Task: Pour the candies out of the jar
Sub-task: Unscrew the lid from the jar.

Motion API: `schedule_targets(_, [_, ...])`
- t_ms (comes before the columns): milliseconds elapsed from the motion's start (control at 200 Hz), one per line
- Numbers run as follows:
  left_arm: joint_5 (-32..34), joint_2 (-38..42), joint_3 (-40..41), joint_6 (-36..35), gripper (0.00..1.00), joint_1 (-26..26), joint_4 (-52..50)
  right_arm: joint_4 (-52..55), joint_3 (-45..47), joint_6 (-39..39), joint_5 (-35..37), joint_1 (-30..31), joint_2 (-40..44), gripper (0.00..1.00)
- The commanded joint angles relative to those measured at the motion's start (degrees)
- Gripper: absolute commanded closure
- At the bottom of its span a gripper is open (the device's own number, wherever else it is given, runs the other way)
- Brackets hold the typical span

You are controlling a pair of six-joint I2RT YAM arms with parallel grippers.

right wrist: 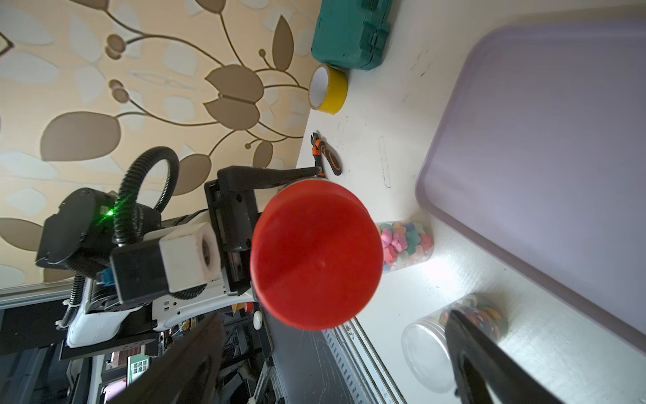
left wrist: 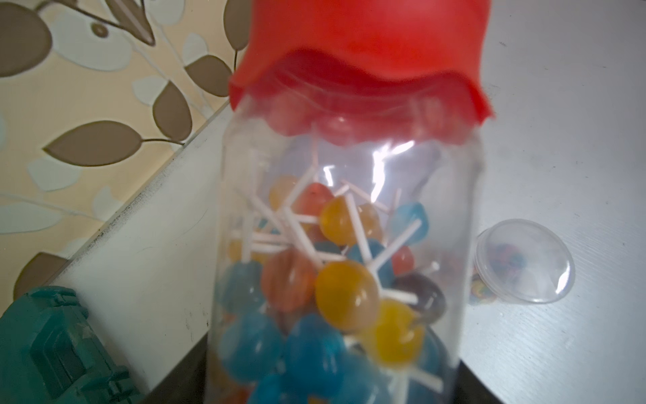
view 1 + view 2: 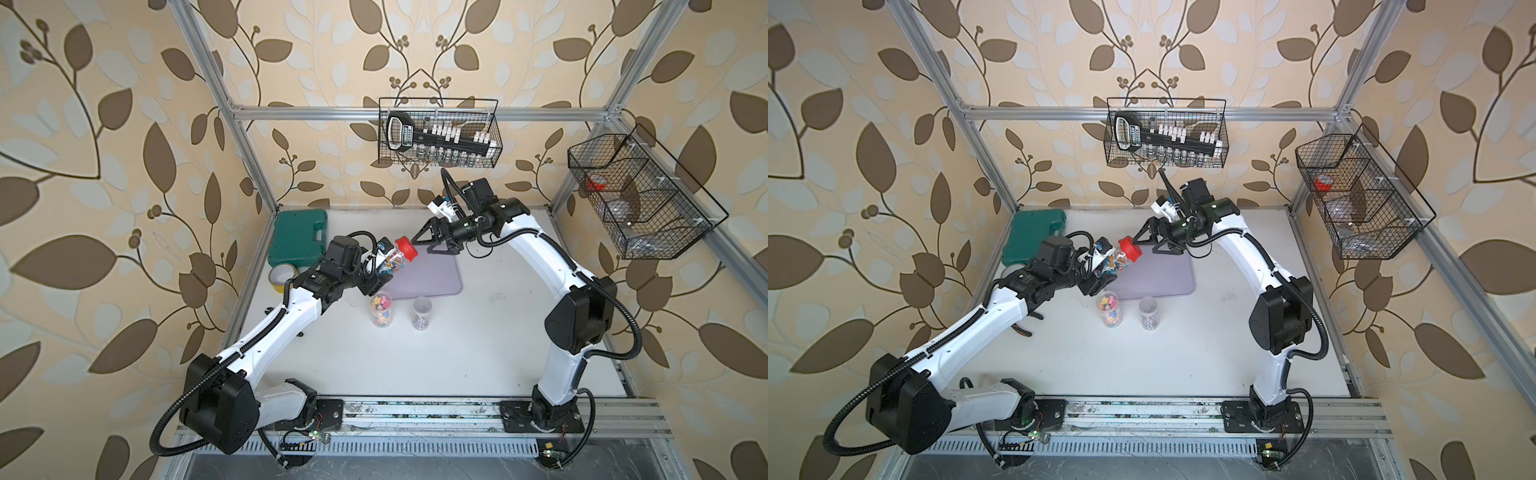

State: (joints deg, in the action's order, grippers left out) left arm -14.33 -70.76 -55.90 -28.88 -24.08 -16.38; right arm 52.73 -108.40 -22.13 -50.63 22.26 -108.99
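- The left jaws are partly closed and clamped on the body of the jar (image 3: 387,262), which is lifted off the bench (image 3: 457,345).
- The jar is clear plastic and tilted. Its red lid (image 3: 406,248) is on and points right and far. It hangs over the near left part of the lilac tray (image 3: 440,278).
- The candies (image 2: 346,297) are round lollipops on white sticks in blue, yellow and orange. You see all of them inside the jar, heaped toward the gripped end.
- The right jaws are spread wide and empty, just right of the red lid and facing it.
- One right fingertip (image 3: 415,240) stands just beside the lid's rim; you cannot tell whether it touches.
- Two more clear jars stand upright on the bench just near of the tray: the star-piece jar (image 3: 381,309) on the left and the dark-speckled jar (image 3: 422,313) to its right.
- A green case (image 3: 297,239) lies at the far left of the bench, with a yellow tape roll (image 3: 282,276) just near of it.
- Orange-handled pliers (image 1: 323,157) lie by the left edge of the bench.
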Motion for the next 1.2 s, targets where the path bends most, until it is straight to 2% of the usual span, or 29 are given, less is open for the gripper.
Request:
schedule_targets(0, [0.20, 2.60, -0.18, -1.53, 0.39, -0.60, 4.36, 0.58, -2.90, -0.62, -2.04, 1.12, -2.05, 0.06])
schedule_targets(405, [-0.60, 2.74, -0.34, -1.09, 0.38, -1.06, 3.55, -1.03, -3.88, -1.54, -2.32, 2.11, -2.89, 0.20])
schedule_targets(820, [-2.45, 3.78, -0.19, 0.69, 0.38, -1.06, 4.43, -1.60, -2.52, -0.76, -2.63, 2.09, -3.17, 0.25])
schedule_targets(935, [-2.75, 3.79, -0.18, 0.89, 0.38, -1.06, 4.43, -3.00, -1.58, -0.02, -4.34, 2.16, -2.69, 0.33])
schedule_targets(1195, [-4.17, 3.96, -0.26, 2.17, 0.38, -1.06, 4.93, -5.42, 1.26, 2.58, -6.06, 2.16, -1.41, 0.43])
